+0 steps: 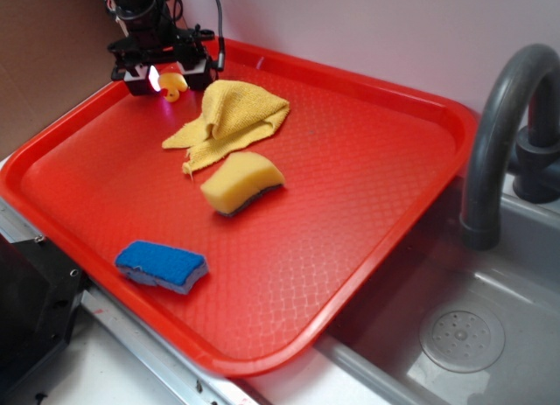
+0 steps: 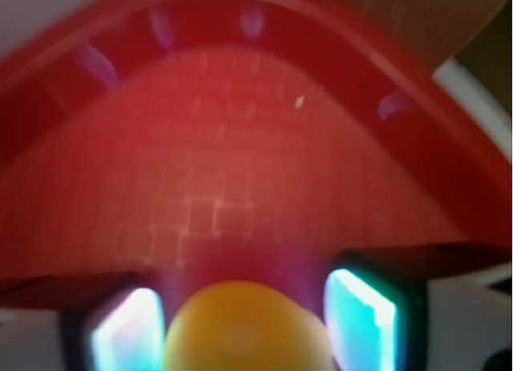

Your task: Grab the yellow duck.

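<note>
At the upper left of the exterior frame, the gripper stood over the far corner of the red tray. The yellow duck sat between its fingers, just left of the yellow cloth. In the wrist view the duck filled the bottom centre of the frame, flanked by two glowing finger pads at either side, both just beside it. Contact between the pads and the duck could not be confirmed, so whether the jaws were clamped on it or merely straddling it could not be told.

Below the cloth, near mid-frame, lay a yellow wedge sponge with a dark underside. A blue sponge lay at the lower left of the tray, well apart from the gripper. A grey faucet and a sink drain occupied the right side.
</note>
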Robot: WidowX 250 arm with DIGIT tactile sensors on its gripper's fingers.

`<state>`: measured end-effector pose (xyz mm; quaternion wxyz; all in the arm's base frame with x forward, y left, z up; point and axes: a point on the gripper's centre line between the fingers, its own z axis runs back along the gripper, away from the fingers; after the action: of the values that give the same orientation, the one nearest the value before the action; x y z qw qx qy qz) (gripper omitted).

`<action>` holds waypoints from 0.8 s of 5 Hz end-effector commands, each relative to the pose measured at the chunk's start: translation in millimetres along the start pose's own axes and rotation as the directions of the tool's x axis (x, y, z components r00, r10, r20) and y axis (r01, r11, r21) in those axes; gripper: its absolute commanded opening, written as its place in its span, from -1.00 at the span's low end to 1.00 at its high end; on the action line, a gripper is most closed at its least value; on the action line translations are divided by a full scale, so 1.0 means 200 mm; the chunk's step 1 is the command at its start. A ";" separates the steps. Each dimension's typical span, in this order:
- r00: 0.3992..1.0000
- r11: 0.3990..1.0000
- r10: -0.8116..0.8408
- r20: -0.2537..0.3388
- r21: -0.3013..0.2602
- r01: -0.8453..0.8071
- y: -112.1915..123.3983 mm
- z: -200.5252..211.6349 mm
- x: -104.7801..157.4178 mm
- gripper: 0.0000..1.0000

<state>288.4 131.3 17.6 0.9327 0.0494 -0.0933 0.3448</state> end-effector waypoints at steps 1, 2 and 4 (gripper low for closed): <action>0.999 0.999 -0.034 0.031 0.000 0.034 0.02 0.05 -0.02 -1.00; 0.998 1.000 -0.006 0.066 -0.016 0.007 0.07 0.29 0.01 -1.00; 0.998 0.965 -0.045 0.055 -0.255 0.057 -0.06 0.83 -0.13 -1.00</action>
<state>253.4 75.7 160.3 0.9374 -0.0626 -0.1259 0.3187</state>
